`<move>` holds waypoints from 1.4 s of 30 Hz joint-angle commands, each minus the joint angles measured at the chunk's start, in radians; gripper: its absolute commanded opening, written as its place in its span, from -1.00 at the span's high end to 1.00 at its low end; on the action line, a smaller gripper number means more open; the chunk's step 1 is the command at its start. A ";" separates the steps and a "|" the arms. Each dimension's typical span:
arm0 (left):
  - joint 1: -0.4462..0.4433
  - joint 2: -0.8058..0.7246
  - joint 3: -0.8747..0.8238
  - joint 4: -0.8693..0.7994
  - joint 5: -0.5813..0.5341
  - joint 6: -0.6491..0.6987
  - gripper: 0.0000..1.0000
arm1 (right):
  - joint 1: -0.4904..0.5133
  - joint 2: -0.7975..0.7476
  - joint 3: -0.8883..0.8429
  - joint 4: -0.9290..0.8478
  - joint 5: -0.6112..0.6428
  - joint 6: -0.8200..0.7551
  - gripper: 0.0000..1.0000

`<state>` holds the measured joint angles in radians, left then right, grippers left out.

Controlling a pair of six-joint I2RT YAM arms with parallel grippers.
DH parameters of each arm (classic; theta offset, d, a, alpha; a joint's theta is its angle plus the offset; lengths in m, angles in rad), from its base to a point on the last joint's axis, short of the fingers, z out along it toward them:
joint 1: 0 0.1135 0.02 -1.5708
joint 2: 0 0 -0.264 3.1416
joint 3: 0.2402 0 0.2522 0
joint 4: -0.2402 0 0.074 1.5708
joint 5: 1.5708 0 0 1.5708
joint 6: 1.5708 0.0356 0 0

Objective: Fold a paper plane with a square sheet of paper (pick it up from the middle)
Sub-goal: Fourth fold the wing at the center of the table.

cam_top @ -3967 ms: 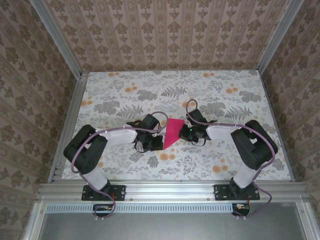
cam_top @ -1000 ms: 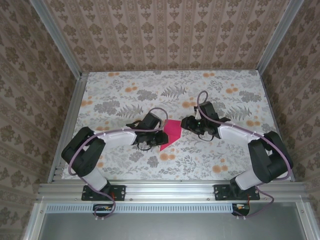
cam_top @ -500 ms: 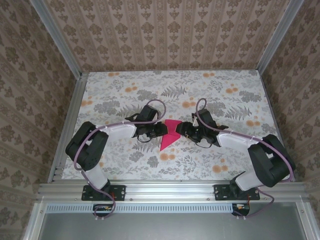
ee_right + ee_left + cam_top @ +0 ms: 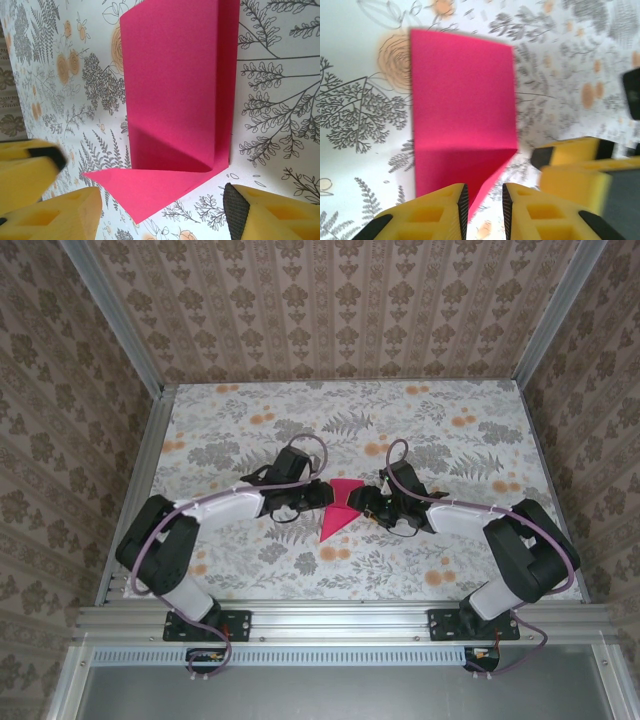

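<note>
The square sheet of paper (image 4: 340, 506) is magenta and lies folded on the flowered table, a long strip with one end turned in to a point toward the near side. In the left wrist view the sheet (image 4: 462, 100) fills the middle, and its slanted point reaches down to my left gripper (image 4: 484, 207), whose jaws stand a narrow gap apart with table showing between them. My right gripper (image 4: 161, 217) is open wide, its fingers on either side of the sheet's (image 4: 175, 90) folded corner and clear of it. From above, the left gripper (image 4: 320, 498) and right gripper (image 4: 364, 506) flank the sheet.
The table (image 4: 250, 420) has a grey leaf and orange flower print. Patterned walls and aluminium rails (image 4: 140, 480) close it in on three sides. The right gripper's yellow fingers (image 4: 575, 170) sit close beside my left gripper's, and a left finger (image 4: 30, 160) shows beside the right gripper's.
My right gripper has opened wider and risen a little, at the sheet's right edge. The left gripper has shifted slightly away along the left edge. The sheet has barely moved.
</note>
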<state>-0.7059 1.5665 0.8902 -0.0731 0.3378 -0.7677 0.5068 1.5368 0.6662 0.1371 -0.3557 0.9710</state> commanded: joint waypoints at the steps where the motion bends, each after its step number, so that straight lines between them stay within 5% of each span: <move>1: -0.015 -0.052 -0.036 0.024 0.035 0.020 0.47 | 0.006 -0.004 -0.010 0.053 -0.005 0.014 -0.37; 11: -0.052 0.055 -0.032 0.067 0.090 0.018 0.75 | 0.006 0.000 -0.030 0.072 0.000 0.017 -0.39; 42: 0.025 0.175 -0.043 0.075 0.075 0.007 0.71 | 0.039 0.089 0.068 -0.055 0.012 0.005 -0.36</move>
<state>-0.6872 1.7439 0.8574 -0.0059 0.4072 -0.7635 0.5400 1.6131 0.7029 0.1326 -0.3706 0.9680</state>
